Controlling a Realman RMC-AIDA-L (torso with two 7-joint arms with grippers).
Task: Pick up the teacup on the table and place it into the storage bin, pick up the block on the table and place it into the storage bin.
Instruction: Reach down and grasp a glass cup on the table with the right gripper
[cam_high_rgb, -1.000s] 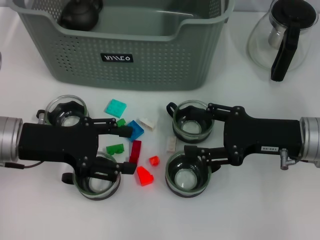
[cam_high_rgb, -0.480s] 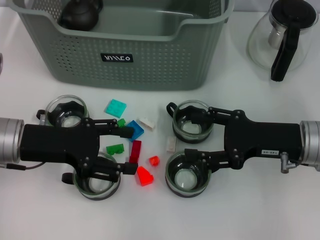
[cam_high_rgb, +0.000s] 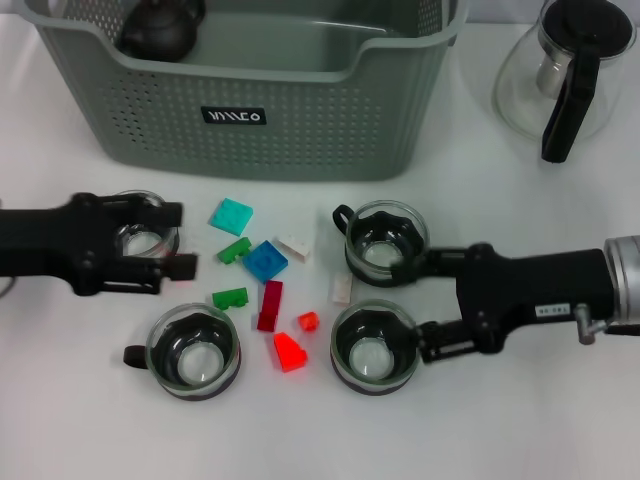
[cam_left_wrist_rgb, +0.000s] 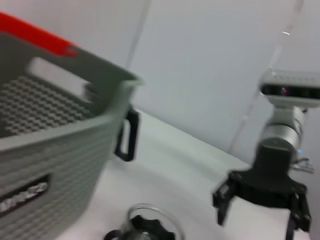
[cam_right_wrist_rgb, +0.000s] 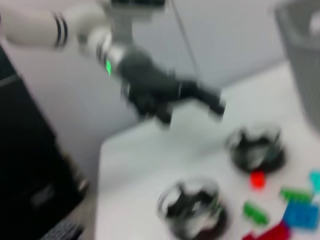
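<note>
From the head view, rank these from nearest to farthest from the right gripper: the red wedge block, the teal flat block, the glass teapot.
Measured from the right gripper, open between two glass teacups:
1. Red wedge block, toward the robot's left, low among the scattered blocks.
2. Teal flat block, farther left, close to the storage bin.
3. Glass teapot, at the table's far right corner.

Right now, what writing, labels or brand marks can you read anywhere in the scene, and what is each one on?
Black label on the front wall of the storage bin: stylised white lettering, unclear, roughly "INMCO".
White sticker on the right arm behind the right pincer: too small to read.
Same bin label, left wrist view: blurred, unreadable.
</note>
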